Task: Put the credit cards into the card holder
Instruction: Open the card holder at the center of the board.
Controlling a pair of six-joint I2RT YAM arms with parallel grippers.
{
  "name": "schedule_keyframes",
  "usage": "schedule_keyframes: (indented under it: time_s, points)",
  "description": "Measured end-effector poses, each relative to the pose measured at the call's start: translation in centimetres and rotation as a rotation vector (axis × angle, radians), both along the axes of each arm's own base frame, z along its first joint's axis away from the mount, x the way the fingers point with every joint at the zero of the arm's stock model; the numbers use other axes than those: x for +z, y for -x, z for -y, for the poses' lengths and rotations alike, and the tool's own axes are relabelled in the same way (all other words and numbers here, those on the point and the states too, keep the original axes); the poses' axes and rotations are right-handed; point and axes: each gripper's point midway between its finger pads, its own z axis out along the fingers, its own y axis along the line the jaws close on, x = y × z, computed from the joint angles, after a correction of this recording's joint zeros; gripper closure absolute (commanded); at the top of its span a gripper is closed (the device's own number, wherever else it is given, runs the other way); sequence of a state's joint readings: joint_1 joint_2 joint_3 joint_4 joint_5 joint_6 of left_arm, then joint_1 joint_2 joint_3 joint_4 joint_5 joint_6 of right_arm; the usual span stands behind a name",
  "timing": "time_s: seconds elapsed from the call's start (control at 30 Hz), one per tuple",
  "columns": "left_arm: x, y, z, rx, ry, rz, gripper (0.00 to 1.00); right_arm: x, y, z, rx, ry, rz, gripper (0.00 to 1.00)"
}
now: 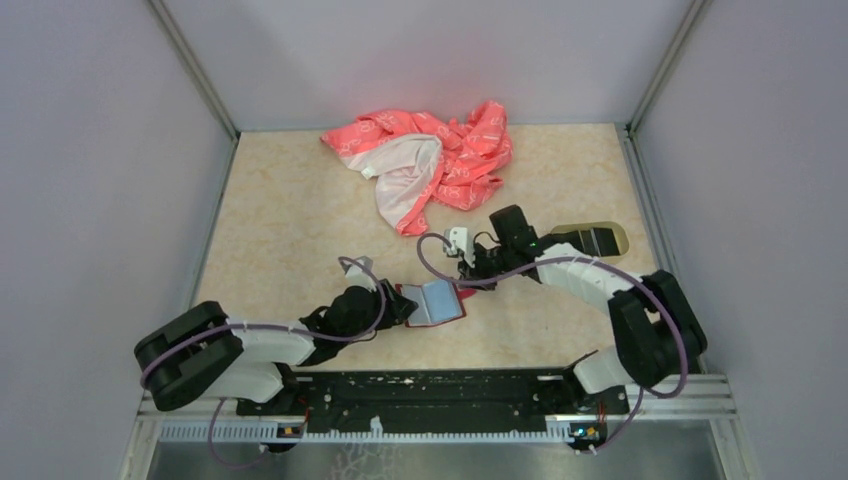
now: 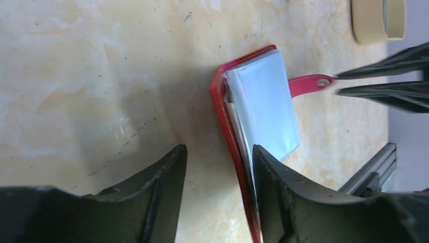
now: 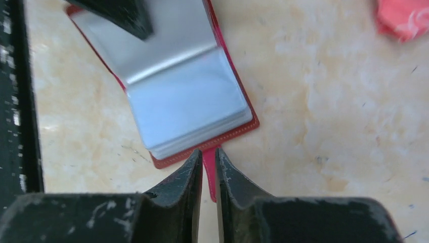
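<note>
The dark red card holder [image 1: 437, 300] lies open on the table, grey-blue pockets up. My left gripper [image 1: 403, 303] is open at its left end. In the left wrist view [image 2: 217, 149] one finger rests on the pockets [image 2: 263, 101] and the other on the table, with the raised red cover between them. My right gripper [image 1: 466, 283] has just let go of the holder's red snap strap [image 3: 212, 172], fingertips [image 3: 195, 162] just off the strap's free end. The black credit cards [image 1: 598, 240] lie in the oval beige tray [image 1: 556, 237] behind my right arm.
A pink-and-white patterned cloth [image 1: 430, 160] lies bunched at the back of the table. The black base rail [image 1: 430, 390] runs along the near edge. Grey walls enclose the table on three sides.
</note>
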State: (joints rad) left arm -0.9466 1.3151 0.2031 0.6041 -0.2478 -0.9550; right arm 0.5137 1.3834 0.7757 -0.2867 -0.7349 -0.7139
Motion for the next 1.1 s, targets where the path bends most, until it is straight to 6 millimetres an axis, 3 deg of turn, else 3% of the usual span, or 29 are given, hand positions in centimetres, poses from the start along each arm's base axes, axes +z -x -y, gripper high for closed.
schedule_keyframes:
  time_s: [0.13,0.23,0.33,0.43,0.53,0.6,0.83,1.1]
  points:
    - [0.4,-0.1,-0.5,0.01,0.012,0.006,0.4,-4.7,-0.9,2.2,-0.092,0.176,-0.085,0.71]
    - [0.4,0.1,-1.0,0.011,-0.005,0.004,0.43,-5.6,-1.0,3.2,-0.141,0.224,-0.11,0.64]
    - [0.4,0.3,-1.7,0.01,-0.038,0.006,0.5,-3.9,-1.1,2.8,-0.144,0.175,-0.09,0.56]
    - [0.7,0.4,-2.2,0.008,-0.058,0.023,0.55,0.0,-0.8,1.4,-0.097,0.042,-0.034,0.48]
    - [1.0,0.3,-2.4,0.001,-0.071,0.04,0.58,4.1,0.7,0.0,-0.002,-0.109,0.017,0.48]
    - [0.9,0.3,-2.5,-0.004,-0.081,0.044,0.61,5.3,1.7,-0.7,0.054,-0.169,0.016,0.48]
    - [-0.5,1.0,-2.1,-0.051,-0.09,0.025,0.66,4.3,3.8,-1.0,0.143,-0.191,-0.082,0.46]
    - [-0.2,1.7,-0.9,-0.139,-0.027,0.05,0.61,5.2,3.5,-0.9,0.134,-0.192,-0.053,0.38]
